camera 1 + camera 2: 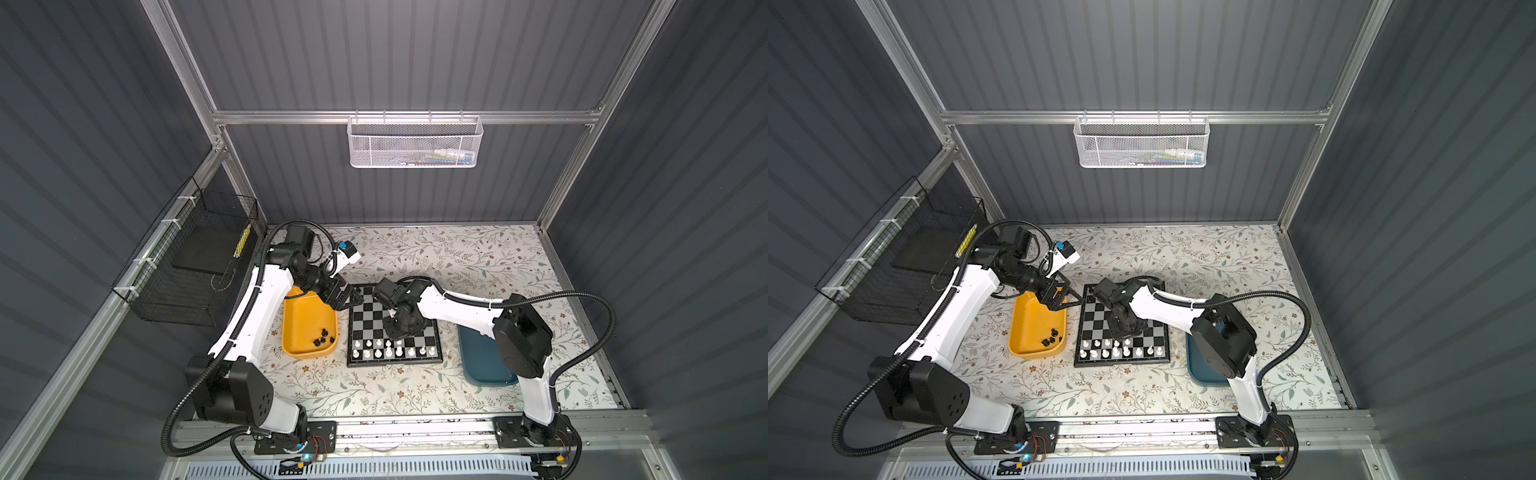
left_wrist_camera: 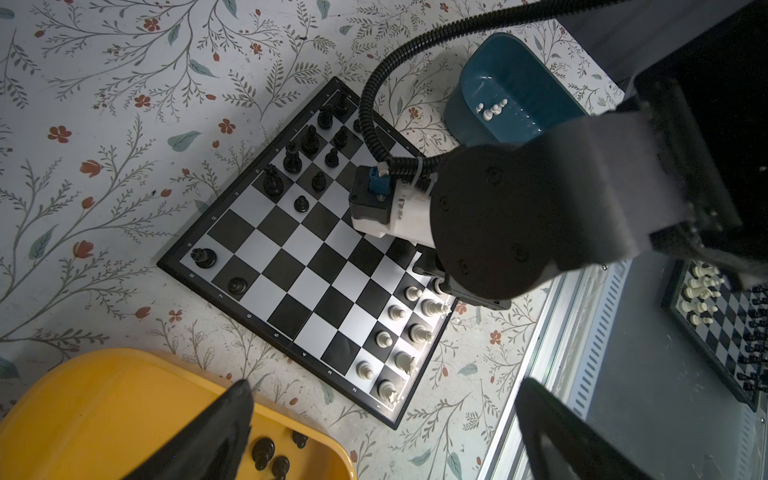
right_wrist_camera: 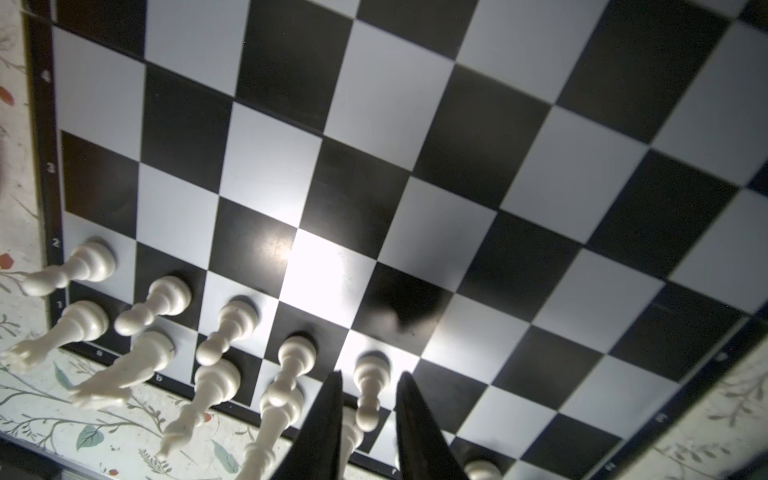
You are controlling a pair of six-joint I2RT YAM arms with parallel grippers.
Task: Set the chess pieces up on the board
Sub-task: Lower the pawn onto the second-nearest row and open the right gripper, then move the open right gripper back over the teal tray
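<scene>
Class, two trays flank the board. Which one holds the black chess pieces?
The yellow tray: a few black pieces lie in it. The teal tray holds only white pieces.

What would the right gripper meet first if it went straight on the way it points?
Likely the black-and-silver chequered chessboard near its edge: the right gripper points down, its black fingertips straddling a small white plastic pawn, so they would land beside its base. Depth unclear.
</scene>
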